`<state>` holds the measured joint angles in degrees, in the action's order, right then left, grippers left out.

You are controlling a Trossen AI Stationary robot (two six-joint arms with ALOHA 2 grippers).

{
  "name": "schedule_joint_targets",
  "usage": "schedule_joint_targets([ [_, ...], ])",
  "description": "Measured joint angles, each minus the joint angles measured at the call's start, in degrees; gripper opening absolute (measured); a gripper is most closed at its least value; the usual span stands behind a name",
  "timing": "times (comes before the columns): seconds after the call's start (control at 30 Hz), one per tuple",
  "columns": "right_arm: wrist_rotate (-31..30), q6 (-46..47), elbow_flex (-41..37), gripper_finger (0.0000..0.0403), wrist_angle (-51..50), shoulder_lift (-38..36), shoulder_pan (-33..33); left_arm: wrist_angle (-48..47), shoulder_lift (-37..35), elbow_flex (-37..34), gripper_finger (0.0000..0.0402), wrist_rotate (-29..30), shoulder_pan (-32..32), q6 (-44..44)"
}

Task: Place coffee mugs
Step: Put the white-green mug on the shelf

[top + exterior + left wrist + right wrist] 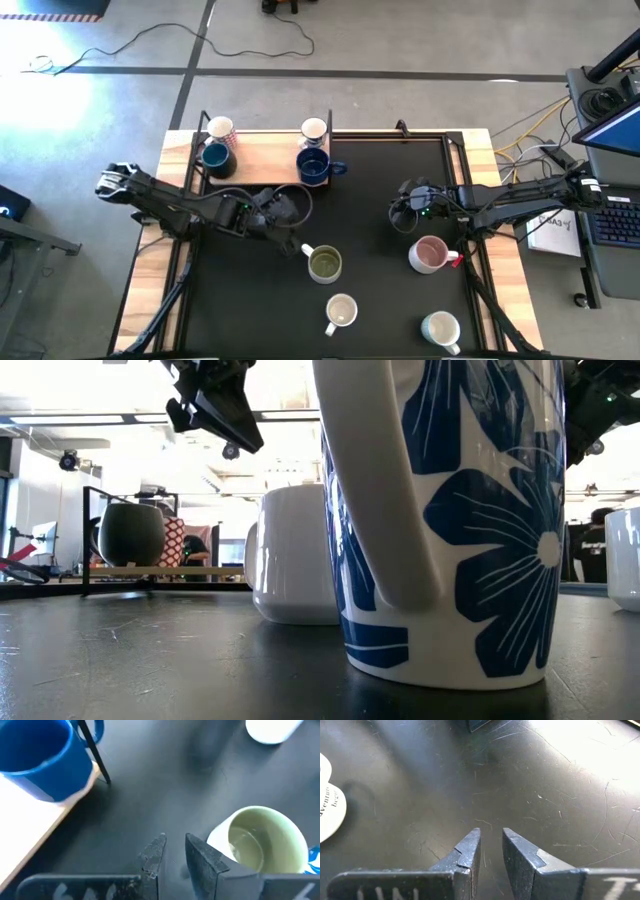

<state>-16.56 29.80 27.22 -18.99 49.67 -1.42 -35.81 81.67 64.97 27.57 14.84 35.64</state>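
Observation:
Four mugs stand upright on a wooden shelf point(265, 150) at the far edge: a printed white one point(220, 128), a dark teal one point(216, 157), a white one point(313, 130) and a dark blue one point(315, 167). On the black mat stand an olive-inside mug point(324, 263), a white mug point(340, 312), a pink mug point(430, 254) and a blue-flowered white mug point(441, 328). My left gripper point(290, 215) hovers between the shelf and the olive mug point(260, 840), its fingers point(155, 855) nearly together and holding nothing. My right gripper point(405, 210) hangs over bare mat beyond the pink mug, also nearly shut.
The shelf has a thin black wire frame point(95, 755) beside the dark blue mug point(35, 757). In the low view the flowered mug point(450, 510) fills the foreground, with the white mug point(295, 555) behind it. Bare mat point(370, 180) lies between the two grippers.

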Motion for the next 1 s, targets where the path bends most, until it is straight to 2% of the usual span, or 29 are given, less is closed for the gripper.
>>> schedule_joint_targets([
  [0.73,0.00,0.00,0.00,0.0068,-0.01,0.00,0.01,0.78,0.66,0.00,0.0052,0.36,0.04,-1.51],
  [1.0,0.02,0.00,0.00,0.0068,-0.01,0.00,-0.01,0.70,0.70,0.00,0.0052,-6.59,0.81,-2.46],
])
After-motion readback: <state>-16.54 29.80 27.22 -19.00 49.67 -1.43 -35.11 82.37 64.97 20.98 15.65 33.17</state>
